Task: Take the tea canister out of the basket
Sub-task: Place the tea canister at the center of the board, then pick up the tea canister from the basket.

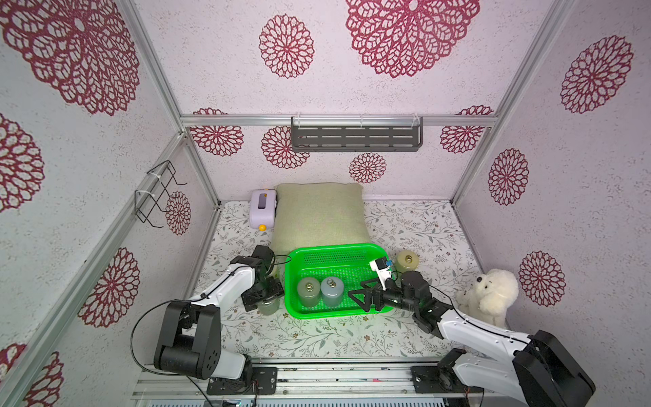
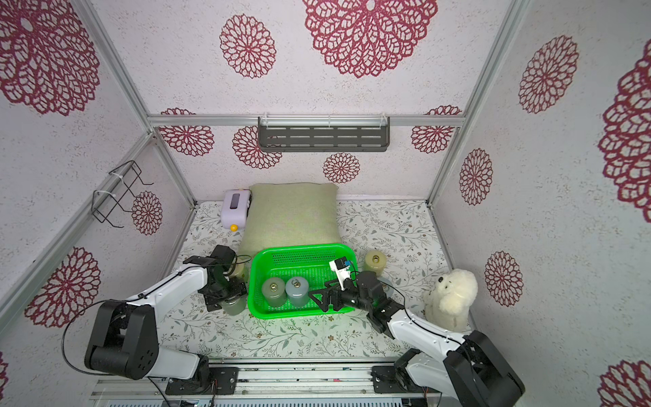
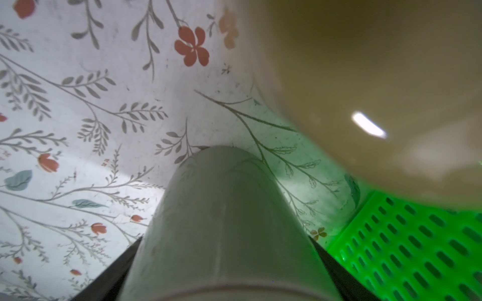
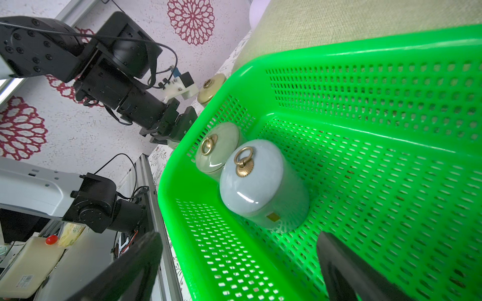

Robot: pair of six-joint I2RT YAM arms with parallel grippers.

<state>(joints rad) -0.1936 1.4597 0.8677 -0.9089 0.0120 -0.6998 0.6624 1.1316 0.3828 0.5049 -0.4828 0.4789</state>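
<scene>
**Flowered desk: two canisters in the basket, several already out**

Flowered covering lines the desk [image 1: 317,338], and in both top views the basket [image 1: 288,282] holds a green canister [image 1: 308,292] and a grey-blue canister [image 1: 332,290], upright and side by side. The right claw [image 1: 361,295] hangs inside the basket just beside the grey-blue one, jaws spread wide and empty. Outside the basket, the left claw [image 1: 262,297] sits over a pale canister [image 1: 269,307], and a yellow canister [image 1: 407,261] stands on the far side.

From the left wrist, the pale canister [image 3: 227,221] fills the gap between the jaws. Whether they press it or have let go, I cannot tell.

From the right wrist, the grey-blue canister [image 4: 260,182] lies ahead between the parted fingers [image 4: 352,268], not yet touched.

By my reading the task is partly done, with the grasp, lift and carry-out of this canister left to do.
</scene>
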